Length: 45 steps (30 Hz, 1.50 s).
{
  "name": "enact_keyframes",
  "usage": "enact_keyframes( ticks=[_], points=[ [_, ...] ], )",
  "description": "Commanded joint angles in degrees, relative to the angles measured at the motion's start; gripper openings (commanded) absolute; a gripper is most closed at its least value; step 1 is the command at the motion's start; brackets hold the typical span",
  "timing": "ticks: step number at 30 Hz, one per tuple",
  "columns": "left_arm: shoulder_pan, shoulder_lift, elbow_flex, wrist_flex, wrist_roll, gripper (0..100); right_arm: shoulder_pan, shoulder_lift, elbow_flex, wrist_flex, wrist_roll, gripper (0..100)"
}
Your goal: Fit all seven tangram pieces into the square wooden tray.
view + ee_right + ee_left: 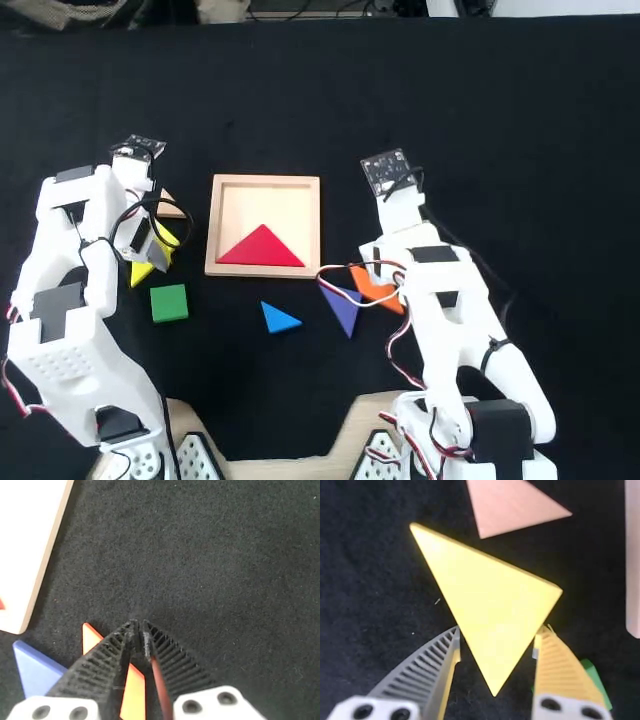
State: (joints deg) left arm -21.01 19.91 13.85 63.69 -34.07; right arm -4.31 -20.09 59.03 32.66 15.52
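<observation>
Beside the left wall of the square wooden tray (265,181), against the black cloth, the left gripper (497,632) is pinching the yellow triangle (490,600). Its grey and orange fingers (427,669) are pressing on the two edges that meet at one sharp corner. I cannot tell whether the piece is lifted or lying flat. This looks like the pick-up of the second piece: the red triangle (262,247) is sitting in the tray, long edge along the near wall, while six pieces are lying outside it. The next move is probably calling for a clean lift over the wall, then a turn of the wrist so that a short edge settles flush against the red one; with the grip so near the tip, the piece may be liable to swivel. The yellow triangle is looking flat, thick-edged and smooth, the largest piece on that side. A pale pink triangle (510,502) is lying just beyond it and the green square (168,302) is nearby. The right gripper (138,625) is hanging over the cloth to the right of the tray, jaws pressed together on nothing, close to the orange piece (132,690) and the violet triangle (35,670). The small blue triangle (279,318) is waiting below the tray.
</observation>
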Motion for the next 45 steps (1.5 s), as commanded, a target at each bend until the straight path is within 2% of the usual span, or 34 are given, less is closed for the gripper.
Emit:
enact_keyframes(
  ticks=[1, 9, 14, 20, 27, 33, 45],
  points=[
    [-0.31, -0.09, -0.57, -1.14, 0.09, 25, -0.53, 0.04, -0.48, -0.97, 0.62, 1.1],
    [-0.66, -0.26, -0.57, -0.62, 0.35, 25, -0.53, 0.04, -0.57, -0.97, 0.62, 1.1],
    [-0.75, -0.26, -2.77, 2.73, 6.07, 25, -0.62, -0.04, -0.66, -0.97, 0.62, 1.1],
    [-0.13, -0.26, -8.13, 7.91, 8.26, 38, -0.62, -0.04, -0.66, -0.97, 0.62, 1.1],
    [-0.13, -0.26, -9.10, 7.82, 9.05, 38, -0.62, -0.04, -0.66, -0.97, 0.62, 1.1],
    [0.31, -0.26, -9.01, 7.82, 14.95, 38, -0.62, -0.04, -0.66, -0.97, 0.62, 1.1],
    [1.71, -0.35, -8.57, 7.74, 15.56, 38, -0.62, -0.04, -0.66, -0.97, 0.62, 1.1]
  ],
)
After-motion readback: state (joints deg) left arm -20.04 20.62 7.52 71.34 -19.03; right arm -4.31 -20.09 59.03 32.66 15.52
